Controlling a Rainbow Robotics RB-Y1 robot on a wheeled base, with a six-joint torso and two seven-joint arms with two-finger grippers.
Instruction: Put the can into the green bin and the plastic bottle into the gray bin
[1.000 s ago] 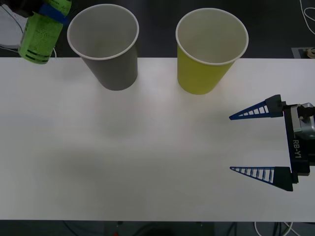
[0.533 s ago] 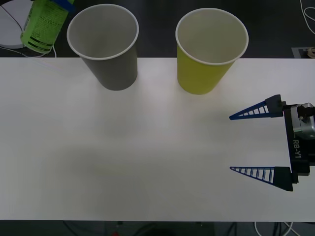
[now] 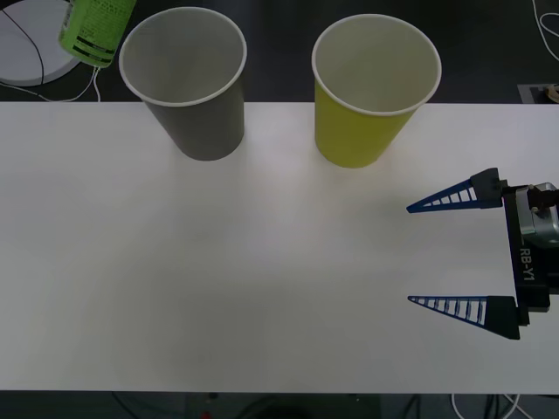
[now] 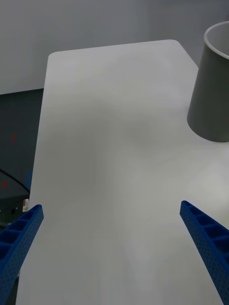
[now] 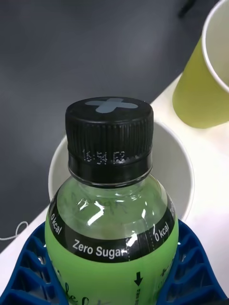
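The plastic bottle (image 3: 96, 26), bright green with a black cap, hangs in the air at the far left, just left of the gray bin (image 3: 188, 83). In the left wrist view my left gripper (image 5: 112, 286) is shut on the bottle (image 5: 112, 224), its blue fingers (image 5: 28, 267) on both sides. The gray bin's white rim (image 5: 186, 167) lies right behind the cap. The green bin (image 3: 371, 96) stands upright to the right of the gray one. My right gripper (image 3: 410, 254) rests open over the table's right side, holding nothing. The can is out of view.
The white table (image 3: 262, 262) stretches wide in front of both bins. A white round object (image 3: 22, 48) with a black cable lies on the floor beyond the table's far left corner. The right wrist view shows the gray bin (image 4: 212, 95) across bare tabletop.
The left arm has carried the bottle up and to the right, closer to the gray bin's rim. The right arm has not moved.
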